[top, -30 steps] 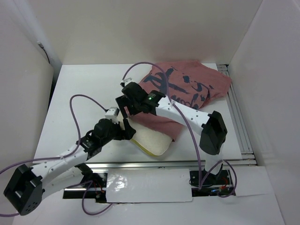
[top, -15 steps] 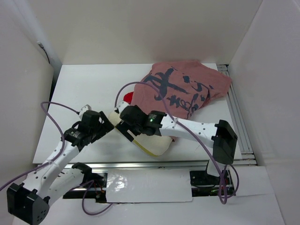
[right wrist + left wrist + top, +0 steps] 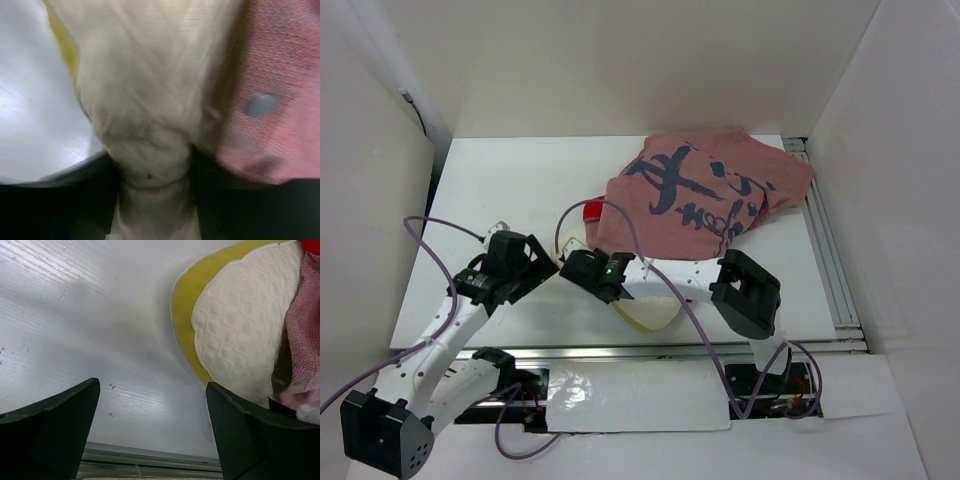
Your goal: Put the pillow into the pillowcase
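Now: right gripper (image 3: 150, 175) pinches bunched pillow (image 3: 235, 335) fabric; pillow at near edge, mid-desk, partly under pillowcase (image 3: 710, 195) (which sprawls toward far right corner); left gripper (image 3: 152, 430) spread, empty. Best: left pins case hem, right pushes pillow deep, slowly.

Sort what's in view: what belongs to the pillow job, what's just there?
Job:
pillow, partly covered by the pillowcase
right gripper, jaws shut on bunched pillow fabric
left gripper, jaws open above the table

Just there:
purple cables
metal rail at the table's right edge
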`<action>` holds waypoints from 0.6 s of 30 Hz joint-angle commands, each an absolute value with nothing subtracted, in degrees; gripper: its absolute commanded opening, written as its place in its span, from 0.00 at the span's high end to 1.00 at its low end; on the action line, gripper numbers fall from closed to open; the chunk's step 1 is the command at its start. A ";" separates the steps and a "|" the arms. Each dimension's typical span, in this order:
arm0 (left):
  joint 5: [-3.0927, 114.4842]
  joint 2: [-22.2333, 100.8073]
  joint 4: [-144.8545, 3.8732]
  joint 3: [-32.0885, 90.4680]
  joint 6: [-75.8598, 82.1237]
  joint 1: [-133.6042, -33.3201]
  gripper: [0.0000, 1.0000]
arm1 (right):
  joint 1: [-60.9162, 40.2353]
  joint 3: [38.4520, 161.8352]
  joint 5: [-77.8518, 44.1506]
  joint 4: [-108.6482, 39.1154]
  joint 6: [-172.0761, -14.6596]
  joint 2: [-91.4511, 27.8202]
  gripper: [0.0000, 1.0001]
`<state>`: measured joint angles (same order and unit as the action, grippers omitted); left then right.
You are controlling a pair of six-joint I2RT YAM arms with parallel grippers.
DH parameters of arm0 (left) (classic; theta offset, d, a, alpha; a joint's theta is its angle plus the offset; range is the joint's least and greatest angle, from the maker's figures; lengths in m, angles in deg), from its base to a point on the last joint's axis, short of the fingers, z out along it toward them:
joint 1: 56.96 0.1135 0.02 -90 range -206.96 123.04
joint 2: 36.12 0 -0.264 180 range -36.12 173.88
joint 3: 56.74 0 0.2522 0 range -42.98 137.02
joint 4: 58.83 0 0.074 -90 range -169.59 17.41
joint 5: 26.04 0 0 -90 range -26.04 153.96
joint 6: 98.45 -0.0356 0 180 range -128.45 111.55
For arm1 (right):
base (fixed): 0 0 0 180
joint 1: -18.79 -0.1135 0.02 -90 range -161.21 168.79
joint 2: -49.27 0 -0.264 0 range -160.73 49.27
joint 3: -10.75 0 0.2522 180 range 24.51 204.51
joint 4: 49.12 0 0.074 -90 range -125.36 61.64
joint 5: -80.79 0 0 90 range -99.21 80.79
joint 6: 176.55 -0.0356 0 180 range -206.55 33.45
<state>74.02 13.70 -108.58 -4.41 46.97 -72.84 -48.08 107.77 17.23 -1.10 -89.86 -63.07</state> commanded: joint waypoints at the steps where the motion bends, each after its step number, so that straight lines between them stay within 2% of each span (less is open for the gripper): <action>1: 72.22 13.89 -106.79 -1.93 44.47 -72.52 0.00 | -47.92 109.93 30.71 -3.29 -94.52 -63.51 0.96; 2: 71.61 13.89 -106.17 -1.93 43.59 -72.52 0.00 | -47.92 110.72 33.56 -2.59 -95.86 -62.45 1.00; 5: 69.42 12.58 -103.37 -2.63 41.66 -72.52 0.00 | -47.40 112.66 38.07 -1.88 -97.89 -55.19 1.00; 11: 56.35 12.04 -87.74 -7.37 34.37 -72.52 0.00 | -43.45 113.98 31.76 -7.14 -96.75 -40.32 1.00; 14: 49.84 13.18 -75.82 -11.68 32.86 -72.52 0.00 | -41.86 117.93 28.50 -7.15 -95.26 -38.98 1.00; 18: 48.58 16.78 -65.67 -13.18 33.56 -73.13 0.00 | -39.75 124.25 27.18 -3.55 -94.02 -39.59 1.00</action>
<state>53.74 15.04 -80.10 -13.26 35.21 -72.91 -39.76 119.73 26.84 -1.25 -95.13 -40.38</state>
